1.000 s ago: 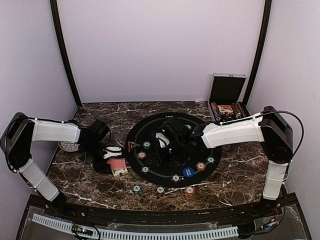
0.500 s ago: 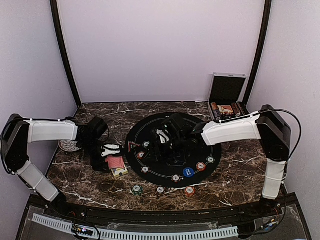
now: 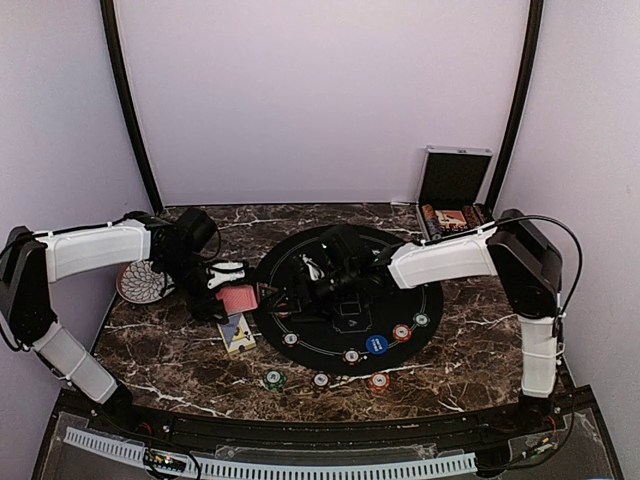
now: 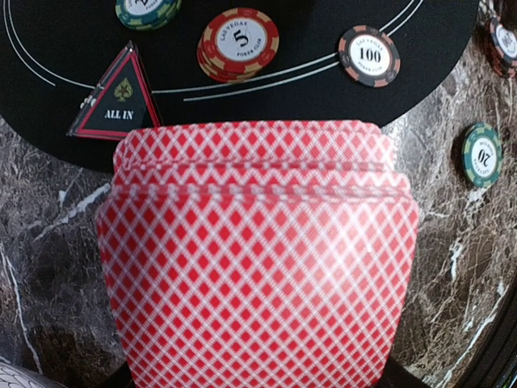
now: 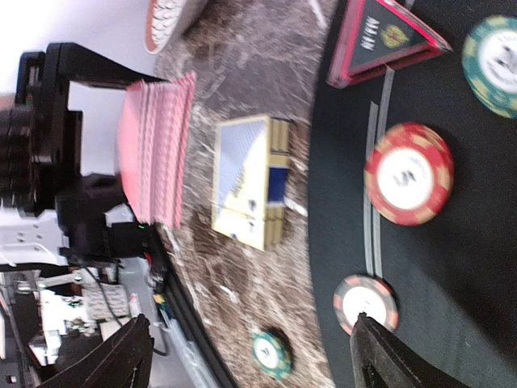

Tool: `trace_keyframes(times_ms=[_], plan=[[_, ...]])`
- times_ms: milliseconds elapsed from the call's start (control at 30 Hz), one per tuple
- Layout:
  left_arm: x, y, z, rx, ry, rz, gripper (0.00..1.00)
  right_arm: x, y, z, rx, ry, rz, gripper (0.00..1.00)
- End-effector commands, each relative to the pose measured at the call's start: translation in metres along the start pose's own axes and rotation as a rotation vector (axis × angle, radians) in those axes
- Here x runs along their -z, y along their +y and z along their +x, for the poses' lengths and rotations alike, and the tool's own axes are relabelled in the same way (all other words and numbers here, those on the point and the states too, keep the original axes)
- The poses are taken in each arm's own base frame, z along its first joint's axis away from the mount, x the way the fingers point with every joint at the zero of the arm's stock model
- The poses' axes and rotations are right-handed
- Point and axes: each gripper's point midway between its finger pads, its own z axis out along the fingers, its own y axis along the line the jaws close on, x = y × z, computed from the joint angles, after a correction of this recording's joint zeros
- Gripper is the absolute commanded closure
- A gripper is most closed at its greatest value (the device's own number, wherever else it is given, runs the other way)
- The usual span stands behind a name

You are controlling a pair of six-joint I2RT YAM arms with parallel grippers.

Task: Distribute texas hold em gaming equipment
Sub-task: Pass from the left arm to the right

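Top view looks down from high behind the left claw (image 3: 230, 288) and right claw (image 5: 250, 343). Left wrist view crowds the red-backed cards (image 4: 258, 259) in its claw; right wrist view shares them, farther ahead.

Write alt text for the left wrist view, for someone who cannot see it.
A fanned stack of red-backed playing cards fills the lower frame. Beyond it, on a black mat, lie a triangular ALL IN marker, a red chip stack marked 5 and a 100 chip; a green chip sits on the marble table at right.
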Motion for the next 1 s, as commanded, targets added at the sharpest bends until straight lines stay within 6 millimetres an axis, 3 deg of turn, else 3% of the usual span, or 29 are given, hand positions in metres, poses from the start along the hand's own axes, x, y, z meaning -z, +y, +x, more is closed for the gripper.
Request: trace_keyframes(times_ms=[0,300,967], plan=[[0.022,-0.006,-0.025,0.024,-0.075,0.028,1.0,-0.005,0.037,-0.028,0.01,-0.028,-0.161,0.13],[0.028,-0.007,-0.041,0.007,-0.092,0.022,1.0,-0.017,0.054,-0.046,-0.062,-0.022,-0.304,0.14],[0.027,-0.009,-0.047,0.003,-0.094,0.027,1.0,-0.03,0.062,-0.053,-0.122,0.006,-0.425,0.22]])
